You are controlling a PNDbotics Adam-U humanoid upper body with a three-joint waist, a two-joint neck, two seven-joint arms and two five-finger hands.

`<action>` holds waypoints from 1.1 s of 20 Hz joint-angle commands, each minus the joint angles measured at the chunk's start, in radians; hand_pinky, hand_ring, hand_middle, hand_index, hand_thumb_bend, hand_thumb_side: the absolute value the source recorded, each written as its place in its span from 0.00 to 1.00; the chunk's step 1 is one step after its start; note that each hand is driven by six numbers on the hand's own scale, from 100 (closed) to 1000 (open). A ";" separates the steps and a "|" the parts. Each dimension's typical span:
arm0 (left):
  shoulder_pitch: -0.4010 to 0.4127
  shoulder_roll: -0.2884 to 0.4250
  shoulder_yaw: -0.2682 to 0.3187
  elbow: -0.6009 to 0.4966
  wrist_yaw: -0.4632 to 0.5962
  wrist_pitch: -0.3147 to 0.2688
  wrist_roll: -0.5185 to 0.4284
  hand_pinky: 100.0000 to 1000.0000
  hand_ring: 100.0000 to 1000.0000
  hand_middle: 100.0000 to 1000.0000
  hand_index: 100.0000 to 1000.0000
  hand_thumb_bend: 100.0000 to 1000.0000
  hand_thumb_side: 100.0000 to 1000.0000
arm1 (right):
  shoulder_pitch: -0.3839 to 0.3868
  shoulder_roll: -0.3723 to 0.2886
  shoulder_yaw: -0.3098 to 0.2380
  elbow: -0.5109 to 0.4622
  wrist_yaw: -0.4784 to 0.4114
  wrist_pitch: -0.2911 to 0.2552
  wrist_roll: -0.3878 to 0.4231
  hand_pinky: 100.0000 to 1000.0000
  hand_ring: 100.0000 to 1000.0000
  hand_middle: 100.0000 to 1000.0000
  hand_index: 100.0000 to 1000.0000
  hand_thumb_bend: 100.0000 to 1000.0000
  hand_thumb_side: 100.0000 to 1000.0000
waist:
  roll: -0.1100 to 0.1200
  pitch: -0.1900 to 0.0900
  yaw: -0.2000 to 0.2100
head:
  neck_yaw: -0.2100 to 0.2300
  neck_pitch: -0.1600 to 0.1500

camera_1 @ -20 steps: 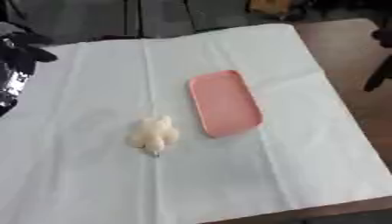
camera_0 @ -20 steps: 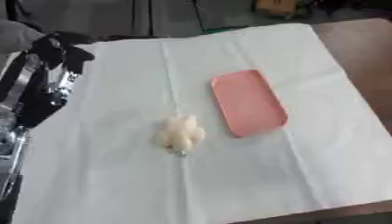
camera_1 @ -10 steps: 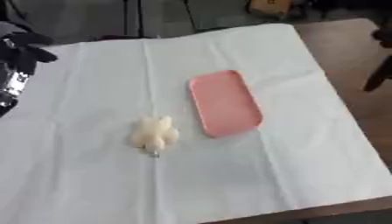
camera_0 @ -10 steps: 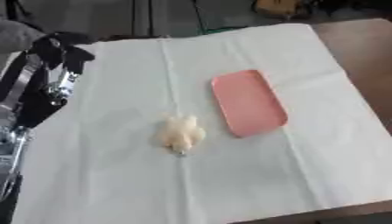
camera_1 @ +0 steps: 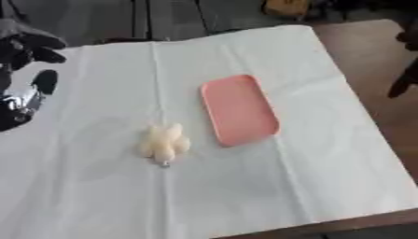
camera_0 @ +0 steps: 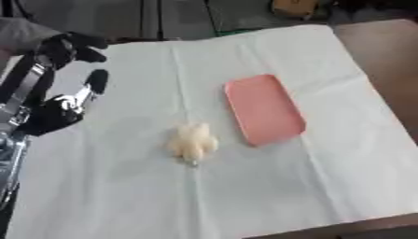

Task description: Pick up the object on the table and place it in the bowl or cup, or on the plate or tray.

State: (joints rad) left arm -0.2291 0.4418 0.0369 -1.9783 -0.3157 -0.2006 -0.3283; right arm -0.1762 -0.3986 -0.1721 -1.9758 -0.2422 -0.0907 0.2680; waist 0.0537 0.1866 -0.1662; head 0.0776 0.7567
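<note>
A cream, lumpy soft object (camera_0: 192,142) lies on the white cloth near the table's middle, with a small dark bit at its near end. To its right, apart from it, a flat pink tray (camera_0: 263,108) with rounded corners lies empty. My left hand (camera_0: 64,93), black with silver parts, hovers over the cloth's left edge, well left of the object, fingers relaxed and holding nothing. Dark shapes at the right edge of the right eye view look like my right hand (camera_1: 403,77), beyond the cloth; its pose is unclear.
The white cloth (camera_0: 245,186) covers most of the brown table (camera_0: 384,56), which shows bare along the right side. Dark stands and a yellowish thing (camera_0: 296,6) sit beyond the far edge.
</note>
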 commanded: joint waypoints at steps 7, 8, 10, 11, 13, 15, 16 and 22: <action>-0.095 0.266 -0.158 -0.002 -0.226 -0.151 -0.196 0.80 0.78 0.74 0.85 0.54 0.65 | -0.008 -0.022 -0.003 -0.013 0.004 0.000 0.008 0.31 0.32 0.72 0.65 0.00 0.67 | 0.003 -0.017 -0.012 | 0.007 -0.005; -0.126 0.275 -0.184 0.012 -0.248 -0.164 -0.216 0.80 0.78 0.74 0.85 0.54 0.65 | -0.009 -0.022 -0.001 -0.013 0.004 0.000 0.010 0.31 0.32 0.72 0.65 0.00 0.67 | 0.003 -0.018 -0.013 | 0.005 -0.003; -0.192 0.282 -0.240 0.055 -0.305 -0.183 -0.248 0.83 0.82 0.75 0.86 0.61 0.72 | -0.009 -0.021 0.001 -0.013 0.003 0.000 0.013 0.31 0.32 0.72 0.65 0.00 0.67 | 0.001 -0.020 -0.018 | 0.006 -0.004; -0.223 0.276 -0.270 0.085 -0.336 -0.185 -0.256 0.83 0.82 0.75 0.86 0.62 0.73 | -0.009 -0.021 0.002 -0.012 0.002 0.000 0.013 0.31 0.32 0.72 0.65 0.00 0.67 | 0.000 -0.021 -0.020 | 0.006 -0.004; -0.273 0.249 -0.316 0.157 -0.406 -0.178 -0.254 0.83 0.82 0.75 0.86 0.64 0.73 | -0.007 -0.020 0.002 -0.012 0.001 -0.001 0.014 0.31 0.32 0.72 0.65 0.00 0.67 | -0.001 -0.023 -0.024 | 0.005 -0.003; -0.301 0.218 -0.346 0.222 -0.471 -0.176 -0.231 0.83 0.83 0.75 0.87 0.66 0.72 | -0.007 -0.020 0.002 -0.011 0.000 -0.001 0.014 0.31 0.32 0.72 0.65 0.00 0.67 | -0.002 -0.024 -0.025 | 0.003 -0.002; -0.310 0.200 -0.351 0.255 -0.507 -0.171 -0.216 0.83 0.83 0.74 0.87 0.67 0.72 | -0.007 -0.019 0.002 -0.011 -0.001 -0.001 0.014 0.31 0.32 0.72 0.65 0.00 0.67 | -0.002 -0.026 -0.026 | 0.002 -0.002; -0.328 0.116 -0.371 0.442 -0.673 -0.155 -0.102 0.83 0.82 0.74 0.86 0.66 0.73 | -0.008 -0.019 0.004 -0.010 -0.004 0.001 0.015 0.31 0.32 0.72 0.65 0.00 0.67 | -0.002 -0.030 -0.030 | -0.003 -0.005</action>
State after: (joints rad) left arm -0.5377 0.5566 -0.3361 -1.5610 -0.9594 -0.3584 -0.4528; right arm -0.1759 -0.3987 -0.1656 -1.9758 -0.2425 -0.0880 0.2806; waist 0.0570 0.1743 -0.1958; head 0.0766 0.7562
